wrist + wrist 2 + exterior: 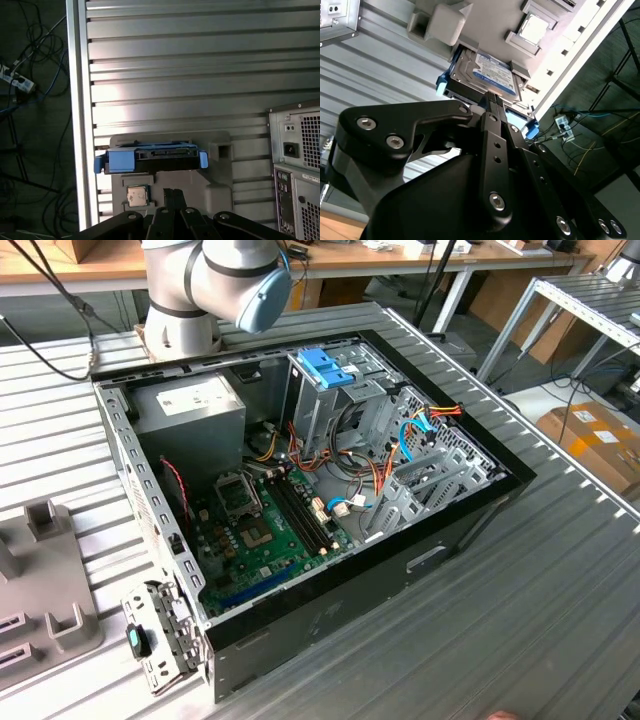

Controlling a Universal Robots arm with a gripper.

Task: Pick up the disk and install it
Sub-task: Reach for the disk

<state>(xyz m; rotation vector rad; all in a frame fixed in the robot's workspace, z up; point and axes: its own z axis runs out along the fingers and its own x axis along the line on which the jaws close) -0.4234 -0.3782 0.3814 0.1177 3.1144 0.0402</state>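
The disk (150, 155) is a dark flat drive with bright blue side rails, resting in a grey holder (220, 170) on the ribbed metal table. In the second wrist view the disk (487, 75) shows its labelled face. In both wrist views my gripper (173, 191) (492, 96) hangs close above the disk, apart from it, its black fingers shut together with nothing between them. In the exterior view the open computer case (400, 570) lies on its side, with a tall metal drive cage topped by a blue bracket (325, 368).
A small square chip (136, 196) sits in the same grey holder beside the disk. The case's rear panel (297, 170) stands close by. The table edge (77, 125) runs just past the holder, with cables on the floor beyond. The arm's base (200, 290) stands behind the case.
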